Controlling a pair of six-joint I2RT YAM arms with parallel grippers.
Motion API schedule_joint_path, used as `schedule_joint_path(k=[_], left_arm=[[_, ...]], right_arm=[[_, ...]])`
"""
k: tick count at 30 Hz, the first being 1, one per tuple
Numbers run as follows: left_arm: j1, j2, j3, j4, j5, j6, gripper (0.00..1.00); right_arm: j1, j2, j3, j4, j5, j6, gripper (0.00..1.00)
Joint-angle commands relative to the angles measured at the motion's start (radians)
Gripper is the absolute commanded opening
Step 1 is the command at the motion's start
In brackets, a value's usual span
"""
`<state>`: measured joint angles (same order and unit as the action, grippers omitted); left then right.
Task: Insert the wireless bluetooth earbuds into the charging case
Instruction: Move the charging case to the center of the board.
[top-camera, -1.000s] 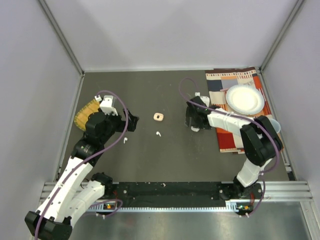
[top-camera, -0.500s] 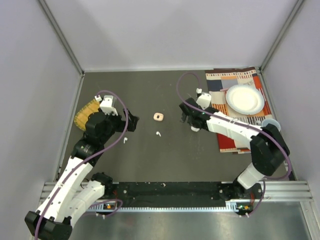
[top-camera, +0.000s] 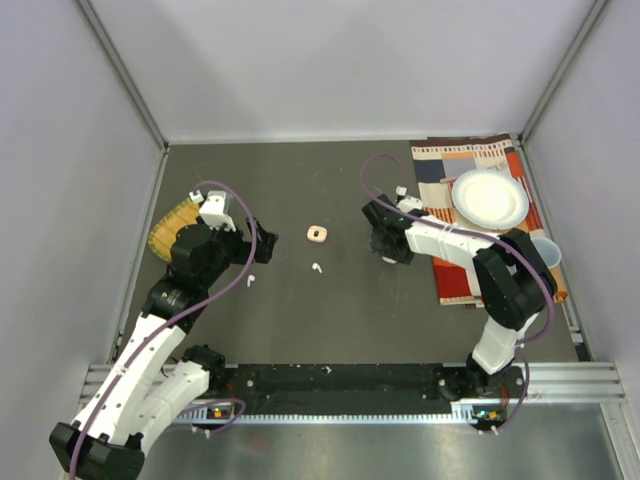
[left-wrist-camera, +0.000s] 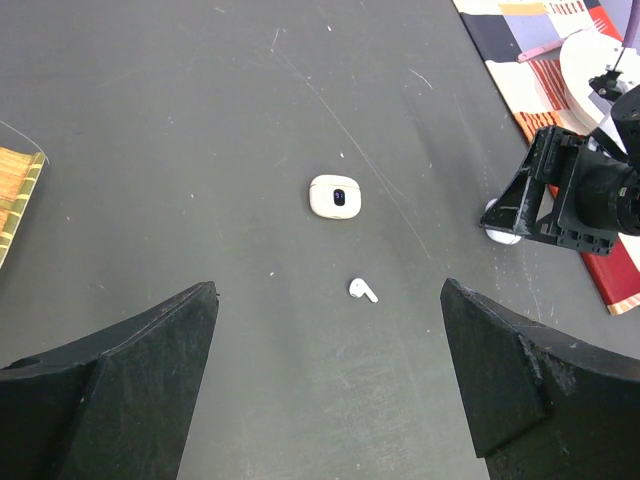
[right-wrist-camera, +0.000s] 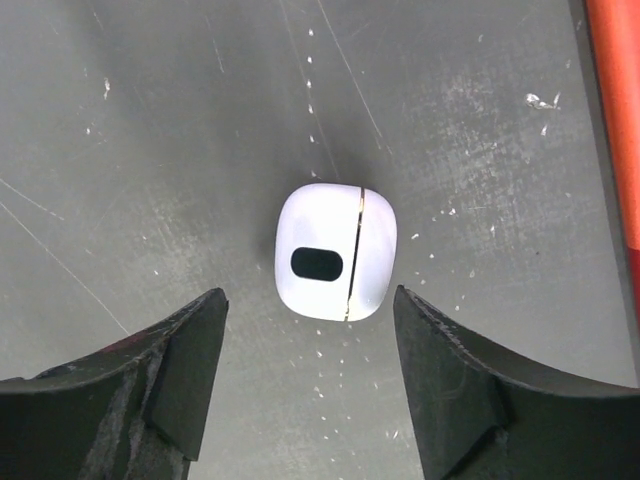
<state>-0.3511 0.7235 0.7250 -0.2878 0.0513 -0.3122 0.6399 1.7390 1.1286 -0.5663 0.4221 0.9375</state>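
Pale grey walls (top-camera: 300, 60) enclose a scratched dark grey table (top-camera: 300, 330).

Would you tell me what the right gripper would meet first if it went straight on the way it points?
Most likely the closed white charging case, centred between the open fingers of the right gripper; its depth is unclear.

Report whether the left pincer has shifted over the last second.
No. The left pincer sits just as far left of the peach case as before, top view.
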Motion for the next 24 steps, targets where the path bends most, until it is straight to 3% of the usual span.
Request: schedule_joint_path(k=[1, 5, 24], left_arm=[[0.004, -0.004, -0.006, 0.038, -0.007, 0.005, 0.98], [0.004, 0.002, -0.007, 0.044, -0.001, 0.005, 0.98], [0.004, 0.002, -0.004, 0.041, 0.007, 0.001, 0.98]], right_arm=[[-0.022, 0.001, 0.005, 0.051, -0.063, -0.043, 0.63], [-0.048, 0.001, -0.023, 0.109, -0.108, -0.086, 0.57], [-0.069, 0.050, -0.021, 0.109, -0.095, -0.121, 0.58]])
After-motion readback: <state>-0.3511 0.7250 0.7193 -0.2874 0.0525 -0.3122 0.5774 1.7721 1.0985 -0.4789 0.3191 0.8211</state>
